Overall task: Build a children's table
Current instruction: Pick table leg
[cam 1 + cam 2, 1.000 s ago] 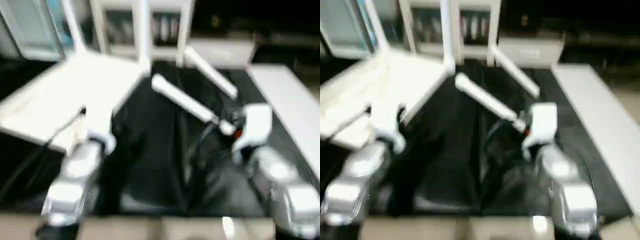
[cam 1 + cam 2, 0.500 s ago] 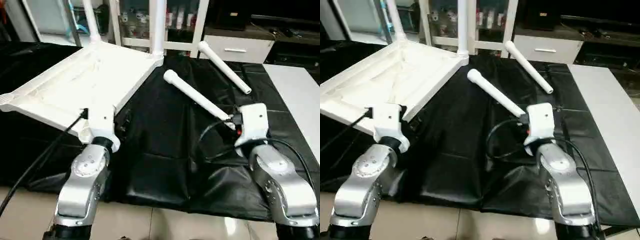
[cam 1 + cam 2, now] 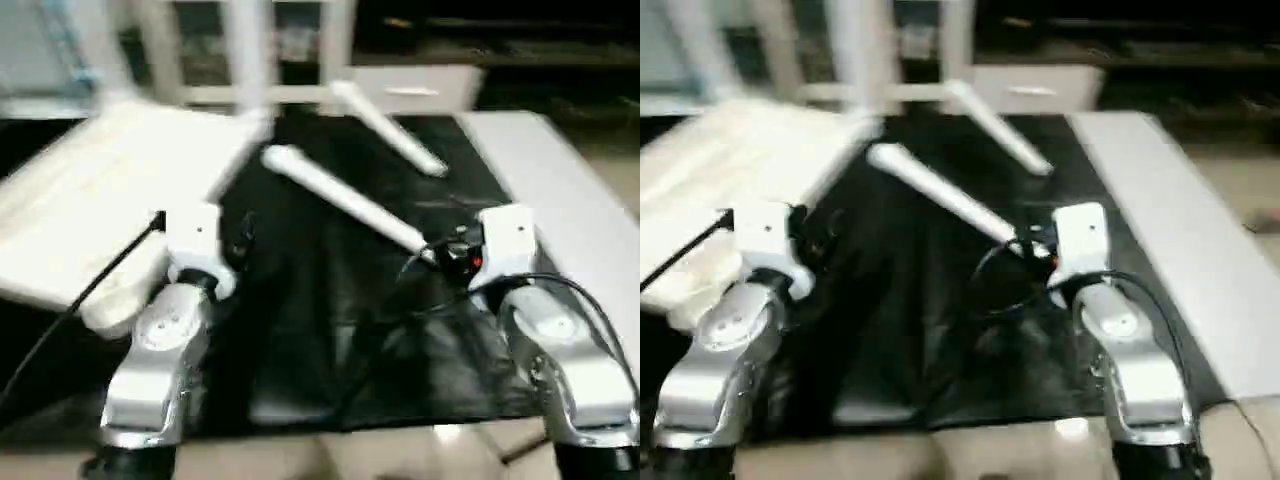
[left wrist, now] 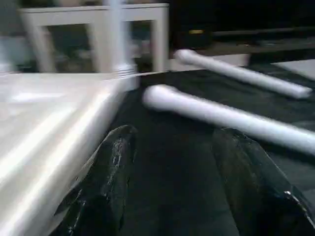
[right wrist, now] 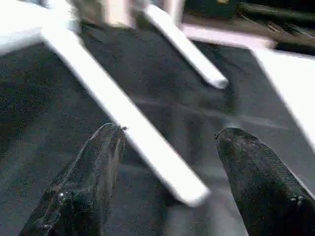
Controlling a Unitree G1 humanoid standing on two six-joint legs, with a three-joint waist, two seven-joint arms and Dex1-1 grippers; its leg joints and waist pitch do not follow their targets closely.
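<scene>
Both silver forearms reaching forward, left pincer (image 4: 170, 179) agape — right pincer (image 5: 167, 169) likewise

Tabletop (image 3: 90, 200) lies underside up on black-covered work table (image 3: 300, 330), left of two loose legs. Near leg (image 3: 340, 200) runs diagonally from tabletop's corner toward right arm (image 3: 540, 330); far leg (image 3: 390, 130) lies beyond it.

Black-covered work table, furniture behind
Wrinkled black cover (image 3: 330, 330) spreads over the table; a pale surface (image 3: 560, 200) lies along its right; white shelving (image 4: 93, 29) stands beyond
</scene>
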